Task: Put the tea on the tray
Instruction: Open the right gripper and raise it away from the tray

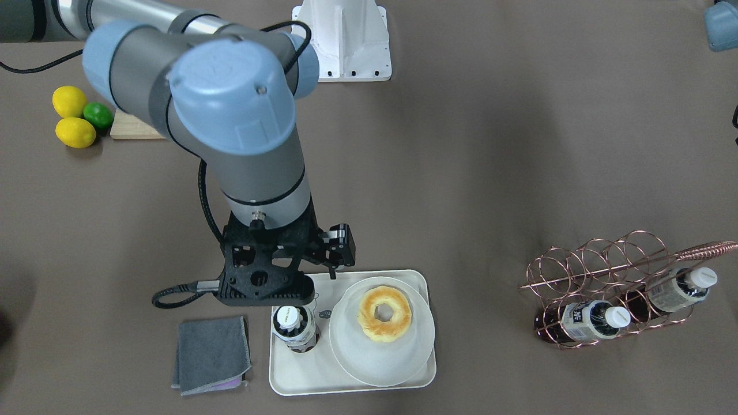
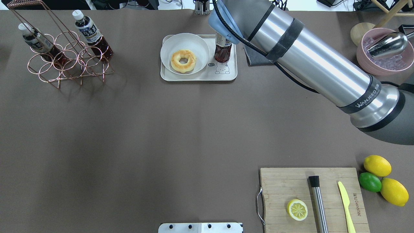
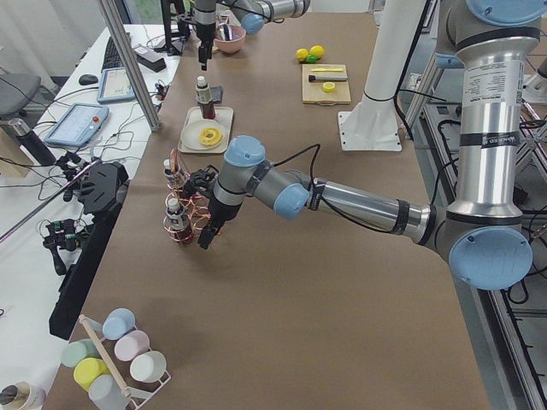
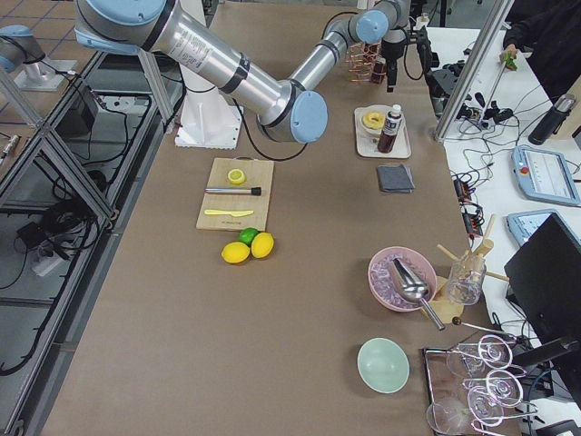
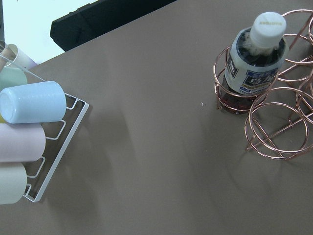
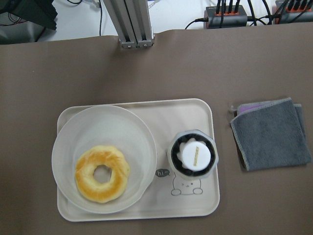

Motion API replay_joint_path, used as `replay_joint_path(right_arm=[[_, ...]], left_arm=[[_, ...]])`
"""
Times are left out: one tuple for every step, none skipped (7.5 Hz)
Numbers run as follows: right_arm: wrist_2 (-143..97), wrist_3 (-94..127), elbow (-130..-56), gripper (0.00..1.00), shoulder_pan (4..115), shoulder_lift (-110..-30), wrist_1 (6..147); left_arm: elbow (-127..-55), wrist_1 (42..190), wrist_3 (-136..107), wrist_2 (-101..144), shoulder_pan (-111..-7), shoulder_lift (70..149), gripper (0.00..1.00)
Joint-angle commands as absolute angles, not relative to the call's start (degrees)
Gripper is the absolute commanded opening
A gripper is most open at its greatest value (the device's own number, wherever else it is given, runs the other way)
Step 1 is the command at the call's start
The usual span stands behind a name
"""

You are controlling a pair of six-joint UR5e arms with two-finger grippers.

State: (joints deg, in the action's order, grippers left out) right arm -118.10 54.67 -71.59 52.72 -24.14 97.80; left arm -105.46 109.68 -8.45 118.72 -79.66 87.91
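The tea point(image 6: 192, 153) stood upright on the tray point(image 6: 195, 110), at 3 o'clock of the plate point(image 6: 122, 127). The right gripper point(image 4: 391, 80) hung above it, holding nothing; it was fully open. Judged: liquid-filled, fairly heavy, smooth thin-walled plastic; take it by the labelled body.

site: robotics lab | evidence: aluminium-profile frame post point(image 6: 135, 22), teach pendant point(image 4: 545, 174), power strip point(image 6: 226, 14) with loose cabling off-table, white arm pedestal point(image 1: 341, 40) on brown-covered bench point(image 2: 129, 129)
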Motion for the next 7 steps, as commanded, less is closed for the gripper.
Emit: replay_joint_path(right_arm=[[-118.92, 54.67, -87.74, 1.00, 52.82, -27.66, 113.59], [-118.57, 54.06, -96.94, 1.00, 52.65, -32.91, 118.60], [-118.04, 53.27, -103.90, 1.00, 52.39, -37.83, 123.18], [-115.43, 50.56, -107.72, 1.00, 51.86, -41.27, 127.49], [-110.27, 44.97, -110.71, 1.00, 51.16, -44.70, 131.01], [-109.08, 39.26, -112.83, 1.00, 52.28, -49.43, 131.48], [-108.99, 32.33, -114.24, 1.00, 54.56, -55.66, 131.22]], left_arm=[[-105.29, 109.69, -8.26, 118.74, -79.72, 87.80, 0.98], [-105.29, 109.69, -8.09, 118.83, -79.72, 87.37, 0.98], [-105.29, 109.69, -8.09, 118.83, -79.72, 87.10, 0.97], [-105.29, 109.69, -8.09, 118.92, -79.72, 86.84, 0.98], [-105.38, 109.69, -8.09, 119.35, -79.72, 86.31, 0.98], [-105.47, 109.69, -8.09, 119.62, -79.80, 85.87, 0.98], [-105.64, 109.69, -8.09, 119.71, -79.80, 85.61, 0.98]])
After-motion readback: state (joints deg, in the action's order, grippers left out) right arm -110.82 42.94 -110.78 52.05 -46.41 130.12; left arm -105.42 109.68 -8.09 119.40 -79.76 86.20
